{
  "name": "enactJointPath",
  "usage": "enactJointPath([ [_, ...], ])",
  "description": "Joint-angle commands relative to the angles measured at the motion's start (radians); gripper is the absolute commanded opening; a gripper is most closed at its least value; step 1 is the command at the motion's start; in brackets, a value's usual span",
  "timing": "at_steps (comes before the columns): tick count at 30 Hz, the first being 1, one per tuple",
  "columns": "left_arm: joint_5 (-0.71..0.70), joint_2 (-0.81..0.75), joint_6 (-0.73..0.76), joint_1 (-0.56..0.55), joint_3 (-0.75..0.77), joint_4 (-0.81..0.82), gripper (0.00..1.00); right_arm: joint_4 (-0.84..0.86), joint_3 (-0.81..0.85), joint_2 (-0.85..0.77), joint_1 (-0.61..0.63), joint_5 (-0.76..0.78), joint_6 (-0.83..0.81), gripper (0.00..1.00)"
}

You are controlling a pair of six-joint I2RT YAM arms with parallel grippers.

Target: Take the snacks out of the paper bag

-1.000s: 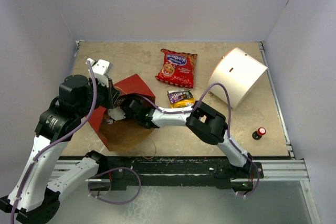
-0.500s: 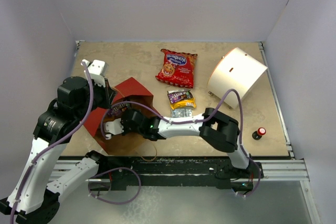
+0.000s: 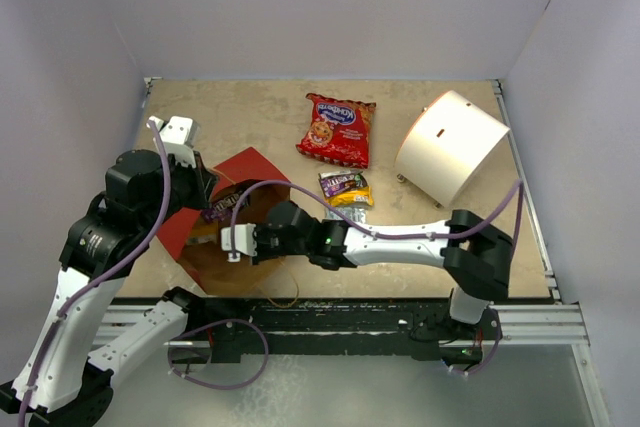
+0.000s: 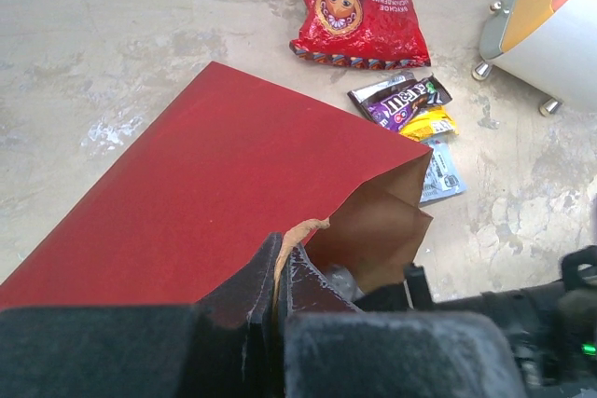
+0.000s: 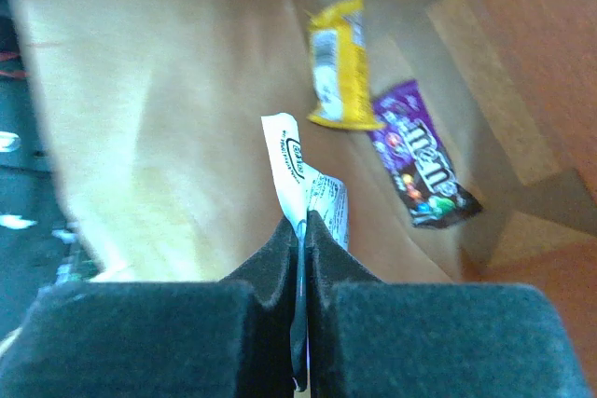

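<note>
Bag (image 4: pixel 215 184): left gripper (image 4: pixel 283 263) clamped on its handle. Inside bag, right gripper (image 5: pixel 303 230) pinched tight on white pack (image 5: pixel 317 195). Deeper inside: yellow packet (image 5: pixel 338 72), purple packet (image 5: pixel 420 170). Beyond bag, outside: cookie bag (image 3: pixel 338 129).

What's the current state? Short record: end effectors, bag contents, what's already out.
left end effector: shut on the handle of the paper bag, holding the mouth open
right end effector: inside the bag, shut on a white foil pack
loose inside bag: yellow packet, purple candy packet
outside bag: red cookie bag, purple packet, yellow packet, silver foil pack
also present: white cylinder
task status: not finished
</note>
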Motion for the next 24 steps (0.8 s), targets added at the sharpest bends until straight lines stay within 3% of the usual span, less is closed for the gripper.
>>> enactJointPath([
  [1, -0.023, -0.007, -0.014, -0.001, 0.016, 0.021, 0.00, 0.024, -0.050, -0.137, 0.002, -0.213, 0.111, 0.00],
  [6, -0.034, -0.008, -0.016, -0.001, 0.002, 0.018, 0.00, -0.019, -0.143, -0.325, 0.002, -0.217, 0.188, 0.00],
  [13, -0.039, -0.013, -0.027, -0.002, -0.027, 0.029, 0.00, -0.196, -0.224, -0.648, 0.002, 0.017, 0.222, 0.00],
  [17, -0.043, -0.015, -0.028, -0.001, -0.038, 0.032, 0.00, -0.256, -0.273, -0.805, 0.002, 0.316, 0.319, 0.00],
  [19, -0.044, -0.015, -0.031, -0.001, -0.041, 0.033, 0.00, -0.289, -0.296, -0.851, 0.002, 0.582, 0.439, 0.00],
  [21, -0.045, -0.018, -0.039, -0.001, -0.046, 0.033, 0.00, -0.348, -0.306, -0.864, 0.000, 0.822, 0.555, 0.00],
  [24, -0.045, -0.023, -0.047, -0.001, -0.048, 0.029, 0.00, -0.445, -0.283, -0.810, -0.006, 1.022, 0.739, 0.00],
])
